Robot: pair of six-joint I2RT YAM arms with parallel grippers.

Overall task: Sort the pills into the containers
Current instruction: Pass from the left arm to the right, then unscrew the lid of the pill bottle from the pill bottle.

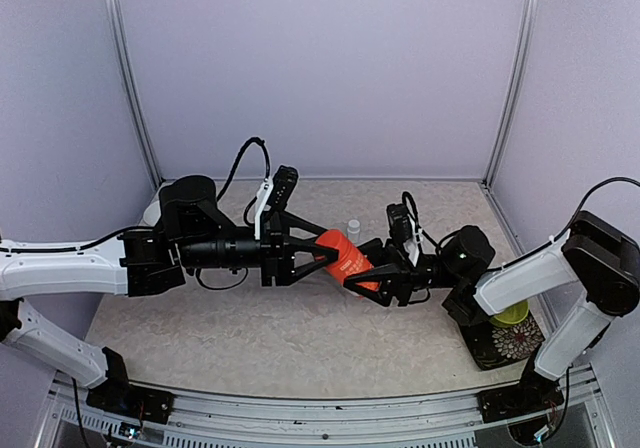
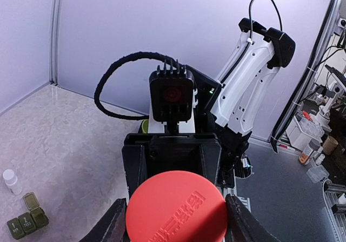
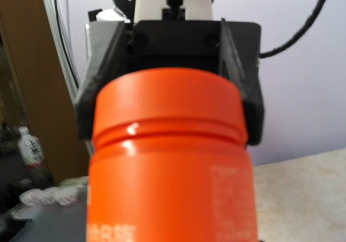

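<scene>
The left tool (image 2: pixel 177 220) is partly closed on one end of the red-orange bottle (image 1: pixel 345 258), holding it. In the left wrist view its fingers (image 2: pixel 116 223) press against both sides of the bottle's round flat end, which faces that camera. The right wrist view shows the same black jaws flanking the end of the bottle that has a grooved band. The right tool (image 1: pixel 375 286) is at the bottle's opposite end; its fingers are closed on it, gripping it. From above, the bottle hangs clear of the surface (image 1: pixel 200 338) between the two tools, its long axis slanting from upper left down to lower right.

The pill box (image 2: pixel 24 220) lies flat on the surface at the lower left of the left wrist view, well apart from both tools. Its three dark green compartments run in a row from lower left to upper right, and one lid stands open at the far end. A small white vial (image 2: pixel 9 180) stands near it.

The bottle's flat end bears raised lettering, seen at a slant and not readable. White print on the bottle's side is blurred. Pale marks on the pill box lids are too small to read
</scene>
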